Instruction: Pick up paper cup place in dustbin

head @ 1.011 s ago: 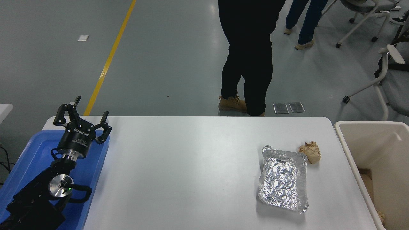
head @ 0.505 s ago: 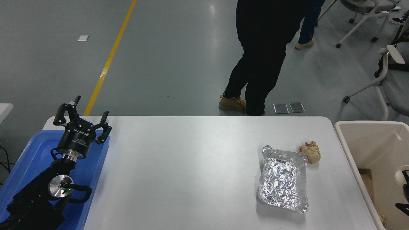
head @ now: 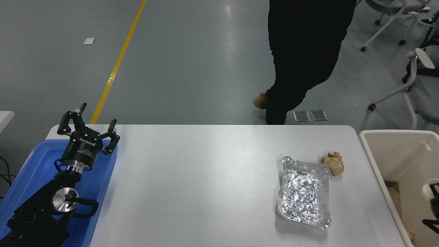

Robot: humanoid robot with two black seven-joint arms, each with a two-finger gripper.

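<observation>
At the lower left the parked left arm lies over the blue tray [head: 34, 161], its left gripper [head: 88, 128] pointing away with fingers spread wide and holding nothing. At the right edge, inside the outline of the dustbin [head: 379, 161], only a sliver of the right gripper [head: 435, 204] shows, pressed against the paper cup [head: 426, 189], whose white rim just peeks into view above the bin's inside; whether those fingers are clamped on the cup cannot be told. On the white table [head: 205, 178] a crinkled foil tray [head: 303, 193] lies near the bin, with a crumpled brown paper ball [head: 333, 163] touching its far corner. Beyond the table's far edge stands a person [head: 301, 58] in dark clothes
</observation>
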